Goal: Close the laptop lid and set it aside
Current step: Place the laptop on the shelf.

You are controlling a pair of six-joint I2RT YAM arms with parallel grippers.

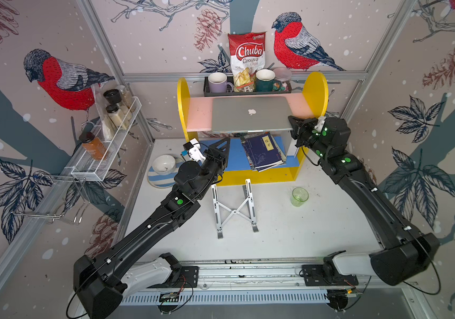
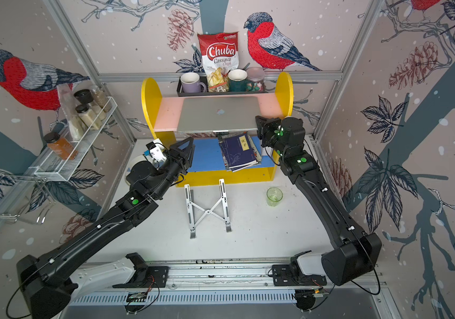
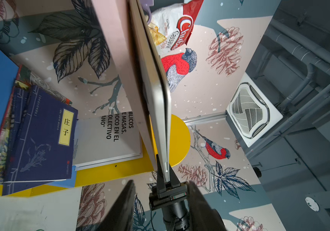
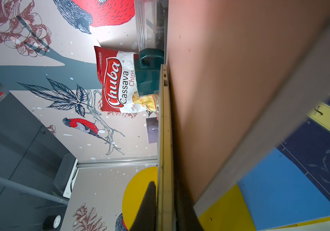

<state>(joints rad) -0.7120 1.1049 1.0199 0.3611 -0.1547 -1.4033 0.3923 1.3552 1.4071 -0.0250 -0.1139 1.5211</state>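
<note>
laptop (image 1: 251,113) likely stiff, slick: hold by edges. right gripper (image 1: 292,124) straddles 4 o'clock corner, clamp unclear; left gripper (image 1: 226,142) released, empty.

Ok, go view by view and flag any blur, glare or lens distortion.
Both top views: sharp and evenly lit, but wide-angle bending bows the frame posts; the laptop reads clearly. Left wrist: the left gripper's fingers are blurred, the books sharp. Right wrist: the pink shelf is smeared soft, the chips bag crisp.
</note>
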